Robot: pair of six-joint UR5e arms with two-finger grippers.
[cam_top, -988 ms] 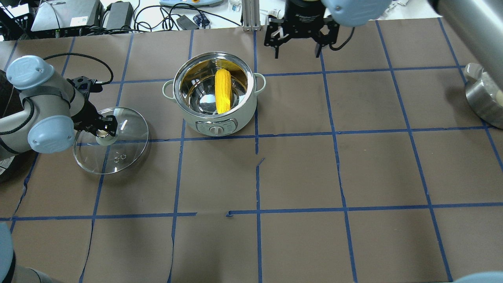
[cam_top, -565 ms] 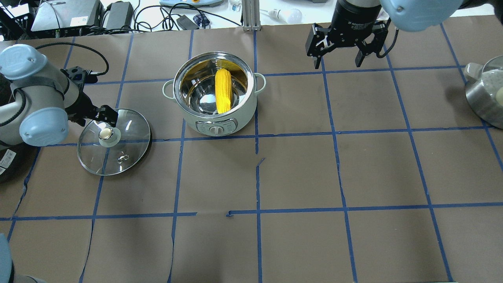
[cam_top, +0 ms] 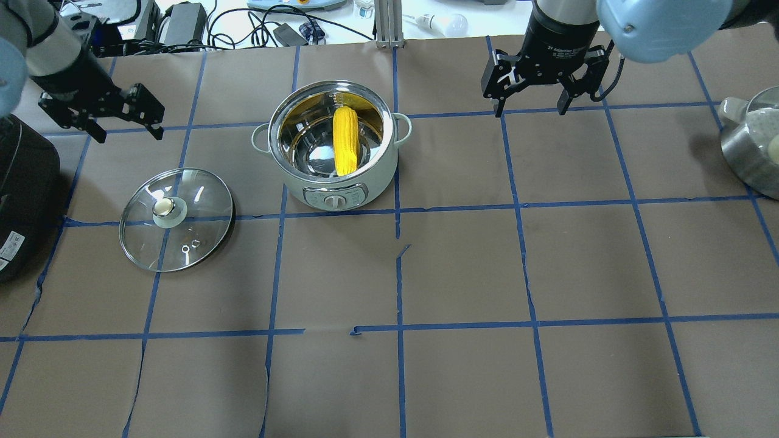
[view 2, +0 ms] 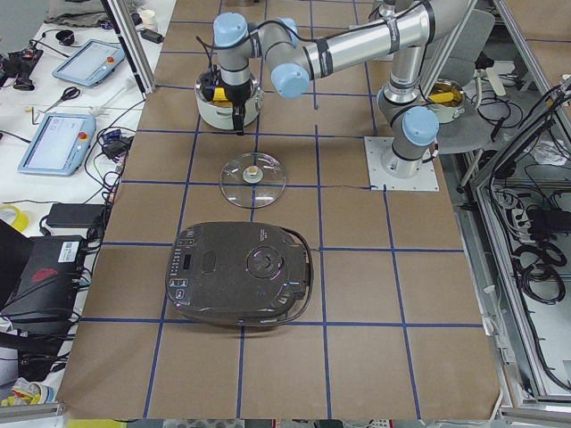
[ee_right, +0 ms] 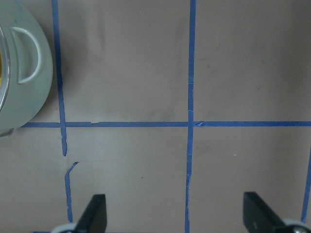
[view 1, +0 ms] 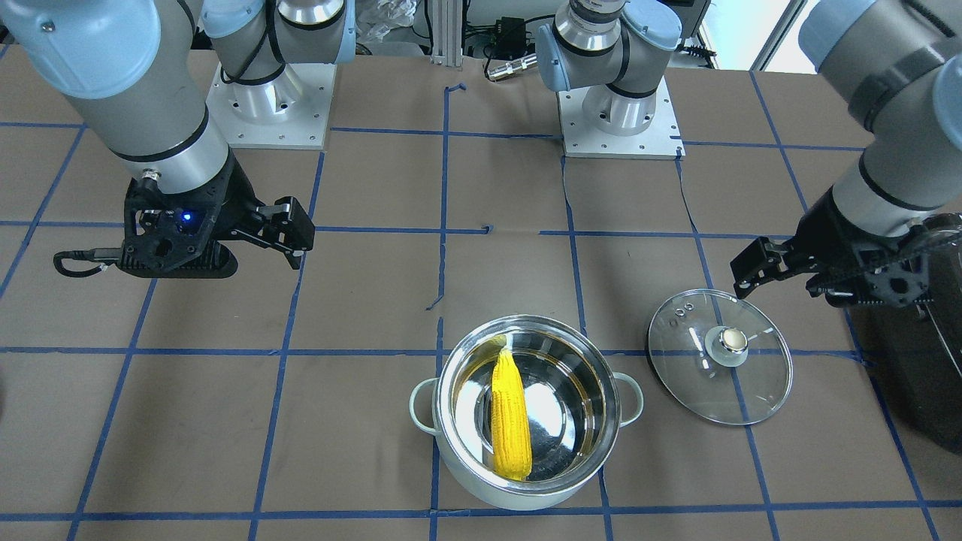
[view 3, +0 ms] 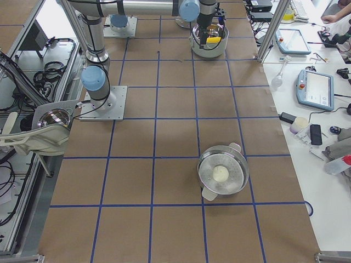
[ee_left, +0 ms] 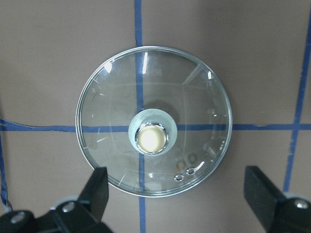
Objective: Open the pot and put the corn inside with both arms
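Note:
The pot [cam_top: 341,191] stands uncovered at the table's back centre, its steel inside showing. The yellow corn [cam_top: 345,141] lies inside it, also seen in the front view [view 1: 509,417]. The glass lid [cam_top: 176,220] lies flat on the table left of the pot, knob up. My left gripper [cam_top: 125,125] is open and empty, raised behind the lid; its wrist view looks straight down on the lid [ee_left: 153,121]. My right gripper [cam_top: 530,106] is open and empty, raised to the right of the pot, whose handle shows in its wrist view [ee_right: 19,82].
A large black appliance [cam_top: 21,201] sits at the left edge beside the lid. A second steel pot [cam_top: 751,152] sits at the right edge. Cables and devices [cam_top: 182,24] lie beyond the table's back edge.
My left gripper let go of the lid's knob, opened, and rose back and left. The lid stays flat on the table. My right gripper moved right, away from the pot.

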